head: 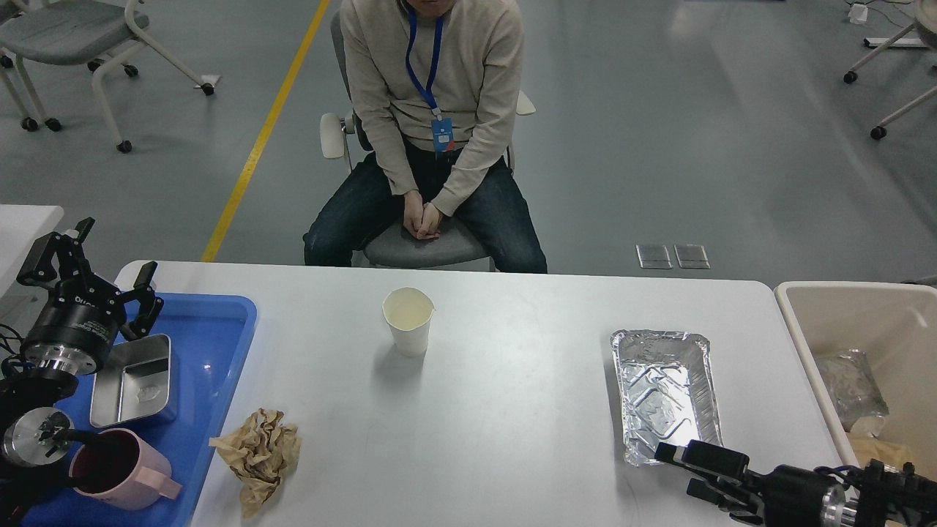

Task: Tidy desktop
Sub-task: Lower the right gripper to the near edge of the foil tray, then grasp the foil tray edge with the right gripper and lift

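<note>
The foil tray (666, 395) lies on the white tabletop (512, 410) just beyond the right hand (677, 465), which is open and empty; light and easily crumpled, it is probably best pinched at its near rim.

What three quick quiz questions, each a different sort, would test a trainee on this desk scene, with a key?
1. True or false: the white paper cup stands upright on the white rectangular desktop.
2. Which lies nearest the right gripper? A) crumpled brown paper B) silver foil tray C) pink plastic mug
3. Fill in: the steel rectangular tin sits in the ____ plastic tray.

Key: 1 true; 2 B; 3 blue.
</note>
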Robot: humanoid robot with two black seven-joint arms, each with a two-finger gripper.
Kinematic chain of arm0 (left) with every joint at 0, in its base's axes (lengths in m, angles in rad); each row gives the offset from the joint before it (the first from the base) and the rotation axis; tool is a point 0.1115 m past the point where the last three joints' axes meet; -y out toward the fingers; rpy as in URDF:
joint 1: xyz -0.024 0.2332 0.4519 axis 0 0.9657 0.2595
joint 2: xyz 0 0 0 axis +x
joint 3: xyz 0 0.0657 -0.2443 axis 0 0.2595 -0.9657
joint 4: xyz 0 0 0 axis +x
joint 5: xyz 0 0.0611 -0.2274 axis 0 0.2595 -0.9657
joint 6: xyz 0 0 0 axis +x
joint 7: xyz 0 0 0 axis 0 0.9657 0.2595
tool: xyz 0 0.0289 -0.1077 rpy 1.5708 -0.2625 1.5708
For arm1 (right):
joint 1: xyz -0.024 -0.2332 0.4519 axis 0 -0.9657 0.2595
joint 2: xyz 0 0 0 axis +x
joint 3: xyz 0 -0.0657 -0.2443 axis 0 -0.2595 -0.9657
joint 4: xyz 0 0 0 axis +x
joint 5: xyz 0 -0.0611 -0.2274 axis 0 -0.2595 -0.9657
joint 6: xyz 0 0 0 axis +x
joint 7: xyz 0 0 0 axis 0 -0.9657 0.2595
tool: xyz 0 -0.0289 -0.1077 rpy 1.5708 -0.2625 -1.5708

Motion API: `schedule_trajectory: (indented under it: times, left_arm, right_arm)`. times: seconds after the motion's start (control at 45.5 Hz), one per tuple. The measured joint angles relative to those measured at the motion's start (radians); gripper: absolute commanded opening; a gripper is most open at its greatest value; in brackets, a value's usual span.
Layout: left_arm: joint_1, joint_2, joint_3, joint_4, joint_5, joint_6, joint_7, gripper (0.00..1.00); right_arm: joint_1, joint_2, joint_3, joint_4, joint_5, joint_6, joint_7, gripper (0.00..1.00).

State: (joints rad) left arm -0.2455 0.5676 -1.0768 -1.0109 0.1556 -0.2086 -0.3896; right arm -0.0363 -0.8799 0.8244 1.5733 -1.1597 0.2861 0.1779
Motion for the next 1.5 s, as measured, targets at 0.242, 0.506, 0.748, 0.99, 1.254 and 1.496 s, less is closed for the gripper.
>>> schedule_trajectory:
  times: [0.242,0.506,0.748,0.99,1.254,1.496]
  left_arm:
    - [0.001,0.0,0.001,0.0,0.0,0.001,0.0,0.96]
    - [0.002,0.0,0.001,0.0,0.001,0.001,0.001,0.96]
    - [0.001,0.0,0.02,0.0,0.001,0.003,0.001,0.96]
    - [0.0,0.0,0.022,0.0,0.001,0.003,0.0,0.96]
    - [0.002,0.0,0.023,0.0,0.001,0.0,0.0,0.96]
    - [0.003,0.0,0.023,0.0,0.001,-0.002,0.0,0.96]
  right_arm:
    - [-0.027,0.119,0.003,-0.091,0.03,-0.01,-0.004,1.0]
    - [-0.015,0.16,0.004,-0.209,0.192,-0.017,-0.017,1.0]
    - [-0.011,0.188,0.007,-0.259,0.277,-0.036,-0.048,1.0]
    - [0.03,0.225,0.0,-0.29,0.316,-0.059,-0.073,1.0]
    - [0.058,0.296,-0.007,-0.349,0.33,-0.081,-0.097,1.0]
    - [0.06,0.317,-0.021,-0.351,0.314,-0.147,-0.094,0.59]
